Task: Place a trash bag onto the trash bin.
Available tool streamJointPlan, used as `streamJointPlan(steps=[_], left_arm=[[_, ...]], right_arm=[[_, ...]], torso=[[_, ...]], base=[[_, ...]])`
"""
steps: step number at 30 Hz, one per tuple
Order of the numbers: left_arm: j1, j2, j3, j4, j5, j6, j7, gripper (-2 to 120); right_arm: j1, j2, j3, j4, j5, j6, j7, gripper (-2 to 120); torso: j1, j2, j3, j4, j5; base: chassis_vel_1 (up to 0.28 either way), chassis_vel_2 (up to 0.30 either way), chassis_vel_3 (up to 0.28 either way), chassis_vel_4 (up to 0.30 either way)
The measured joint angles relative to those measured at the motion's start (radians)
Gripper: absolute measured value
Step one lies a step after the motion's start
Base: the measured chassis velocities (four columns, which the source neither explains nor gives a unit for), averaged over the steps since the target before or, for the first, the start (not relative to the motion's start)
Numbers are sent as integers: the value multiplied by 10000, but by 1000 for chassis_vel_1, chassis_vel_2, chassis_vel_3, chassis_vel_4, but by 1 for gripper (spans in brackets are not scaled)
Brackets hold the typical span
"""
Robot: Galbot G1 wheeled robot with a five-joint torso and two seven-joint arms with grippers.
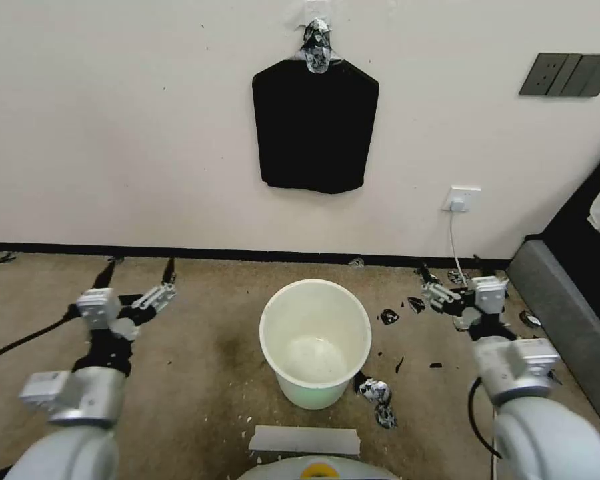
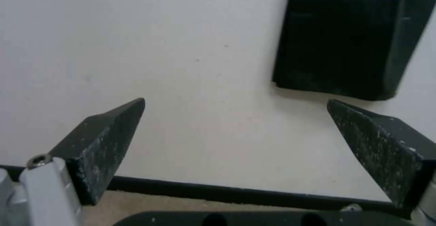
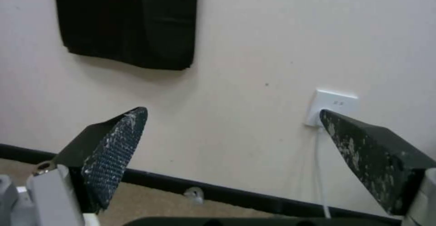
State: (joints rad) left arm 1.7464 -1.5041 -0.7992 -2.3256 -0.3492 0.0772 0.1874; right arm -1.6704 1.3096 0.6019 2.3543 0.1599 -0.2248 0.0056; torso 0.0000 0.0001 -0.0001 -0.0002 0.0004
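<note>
Hanging flat on the cream wall, the smooth black bag pack [image 1: 315, 127] with its shredded, silvery top is where you will have to draw a bag from; no loose trash bag lies free anywhere on the floor that you can see. The round cream-white plastic trash bin [image 1: 315, 341] stands upright and unlined on the brown carpet directly below the pack, between your two arms.

Your left gripper [image 1: 139, 275] hovers high over the carpet to the left of the bin, fingers spread wide with nothing between them; in its wrist view the lower corner of the pack [image 2: 345, 38] shows up on the wall ahead. Your right gripper [image 1: 428, 279] sits to the right of the bin, fingers likewise apart and holding nothing, near the white wall socket [image 1: 461, 199] and its cord.

Expect the film to be very light, limp and slick, and easy to tear: the small torn black plastic scraps [image 1: 389, 316] littering the carpet suggest pulls that ripped. You would likely do best pinching a full fold of the outermost layer near the pack's lower edge rather than a thin single edge, and pulling steadily. The bin looks light too, so it may slide or tip if the bag drags on its rim.
</note>
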Motion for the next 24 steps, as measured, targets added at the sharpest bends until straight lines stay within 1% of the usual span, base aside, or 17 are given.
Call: streamJointPlan(steps=[2, 4, 5, 7, 8, 10, 11, 12, 13, 14, 17, 18, 21, 22, 24], left_arm=[[58, 78, 194, 70, -133, -25, 52, 100], [108, 220, 384, 126, -288, -99, 59, 100], [108, 220, 384, 126, -288, -99, 59, 100], [122, 291, 450, 151, -301, -139, 80, 100], [137, 366, 483, 158, -295, -162, 99, 100], [137, 399, 484, 159, -277, -161, 103, 100], [131, 452, 473, 159, -203, -155, 121, 100], [132, 460, 467, 159, -181, -156, 126, 100], [169, 444, 456, 139, -70, -157, 154, 100], [169, 444, 456, 139, -70, -157, 154, 100], [303, 321, 457, 42, 88, -176, 216, 100], [303, 321, 457, 42, 88, -176, 216, 100], [441, 201, 480, -84, -26, -165, 229, 100], [441, 201, 480, -84, -26, -165, 229, 100], [543, 145, 481, -151, -110, -141, 237, 100]], right_arm=[[158, -113, -154, -166, 382, 154, 10, 100], [435, -271, -387, -409, 923, 482, 104, 100], [435, -271, -387, -409, 923, 482, 104, 100], [764, -445, -579, -598, 1364, 691, 148, 100], [1227, -639, -804, -794, 1809, 872, 113, 100], [1468, -728, -921, -893, 1985, 953, 76, 100], [1969, -870, -1190, -1048, 2225, 1033, 6, 100], [2098, -903, -1262, -1078, 2268, 1041, -10, 100], [2980, -1154, -1748, -1255, 2604, 1037, -74, 100], [2980, -1154, -1748, -1255, 2604, 1037, -74, 100], [4742, -1593, -2841, -1660, 3188, 702, -21, 100], [4742, -1593, -2841, -1660, 3188, 702, -21, 100], [6732, -1815, -3685, -2185, 3792, 240, 530, 100], [6732, -1815, -3685, -2185, 3792, 240, 530, 100], [8052, -1829, -4161, -2669, 4207, -10, 1038, 100]], torso=[[0, 0, 0, 1, -8], [0, 0, 0, 1, -2], [0, 0, 0, 1, -2], [0, 0, 0, -1, -6], [0, 0, 0, 2, -2], [0, 0, 1, 2, -4], [0, 0, 1, 1, -4], [0, 0, 1, 0, -3], [0, 0, 1, 3, -4], [0, 0, 1, 3, -4], [0, 0, 1, 2, -2], [0, 0, 1, 2, -2], [0, -1, 2, 2, -4], [0, -1, 2, 2, -4], [0, -1, 2, 4, -6]], base=[[0, 0, 0, 0], [0, 0, 0, 0], [0, 0, 0, 0], [0, 0, 0, 0], [0, 0, 0, 0], [0, 0, 0, 0], [0, 0, 0, 0], [0, 0, 0, 0], [0, 0, 0, 0], [0, 0, 0, 0], [0, 0, 0, 0], [0, 0, 0, 0], [0, 0, 0, 0], [0, 0, 0, 0], [0, 0, 0, 0]])
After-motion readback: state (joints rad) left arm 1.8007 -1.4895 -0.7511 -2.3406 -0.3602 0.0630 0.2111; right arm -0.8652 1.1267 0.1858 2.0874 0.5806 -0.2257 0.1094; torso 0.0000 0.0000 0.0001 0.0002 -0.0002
